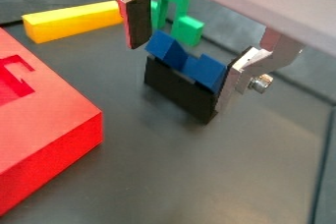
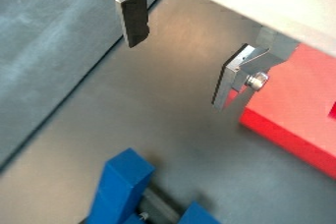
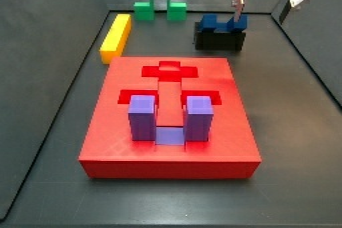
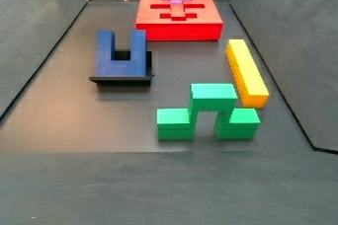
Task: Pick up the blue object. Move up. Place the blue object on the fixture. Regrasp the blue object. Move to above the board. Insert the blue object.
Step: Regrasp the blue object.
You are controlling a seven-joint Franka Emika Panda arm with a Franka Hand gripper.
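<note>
Two silver fingers (image 1: pixel 134 20) of the gripper (image 1: pixel 191 51) stand apart, empty, above the blue object (image 1: pixel 184 61), which rests on the fixture (image 1: pixel 178 92) beside the board (image 3: pixel 170 117)

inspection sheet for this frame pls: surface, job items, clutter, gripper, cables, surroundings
Surface: dark grey matte floor, no spills or debris seen.
Job's things: small deep-blue U-shaped block sits on the low black fixture, prongs up in a side view; large red square board has open cut-out slots toward its far end.
Clutter: paler purple U-shaped block seated in the board; long yellow bar beside the board; green stepped block apart on the floor.
Gripper: gripper above the blue block, jaws open, holding nothing.
Cables: nothing seen.
Surroundings: low dark walls ring the floor.
</note>
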